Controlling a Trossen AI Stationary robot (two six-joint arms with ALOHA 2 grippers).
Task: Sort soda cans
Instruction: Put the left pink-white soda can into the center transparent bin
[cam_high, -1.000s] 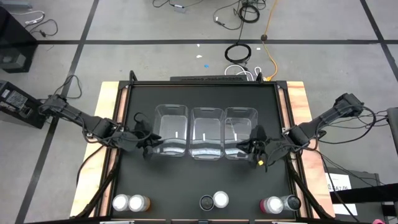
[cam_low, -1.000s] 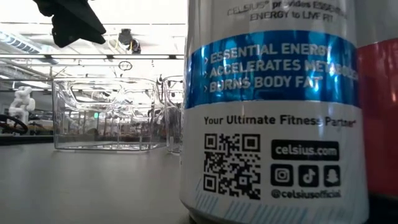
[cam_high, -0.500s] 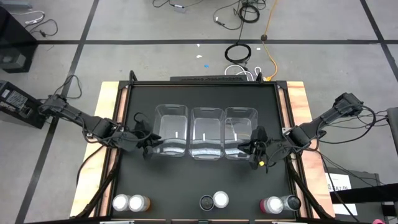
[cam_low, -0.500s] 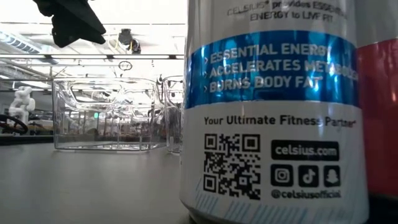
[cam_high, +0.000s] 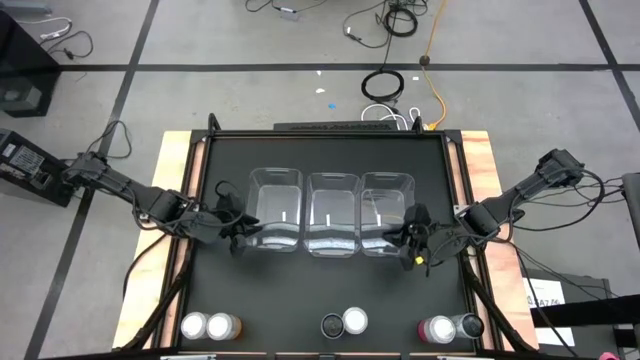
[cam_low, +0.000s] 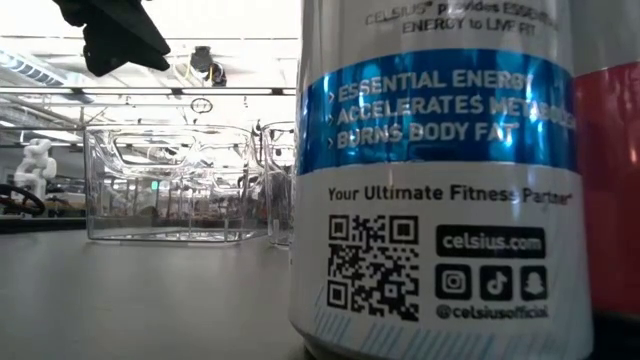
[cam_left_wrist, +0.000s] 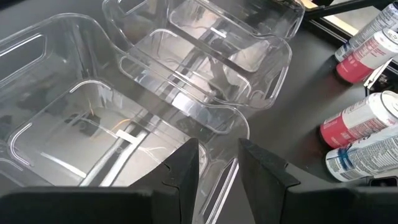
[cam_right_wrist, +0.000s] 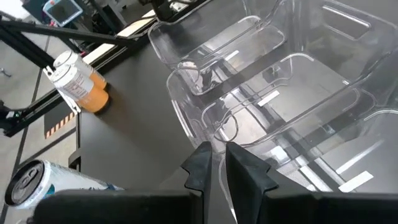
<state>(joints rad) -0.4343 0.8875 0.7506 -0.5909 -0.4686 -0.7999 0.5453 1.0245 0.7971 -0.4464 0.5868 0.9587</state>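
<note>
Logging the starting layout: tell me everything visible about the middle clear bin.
The middle clear bin is a see-through, glossy plastic box, rectangular with rounded corners and a cut-out handle in its end wall. It stands upright and empty on the black table, in a row pressed close between two matching bins. No can is inside it, and neither gripper touches it.

On the nearest can (cam_low: 435, 180) in your low view you can read "ESSENTIAL ENERGY", "ACCELERATES METABOLISM" (cut off), "BURNS BODY FAT", "Your Ultimate Fitness Partner", "celsius.com" and "@celsiusofficial", beside a QR code and three social icons.
</note>
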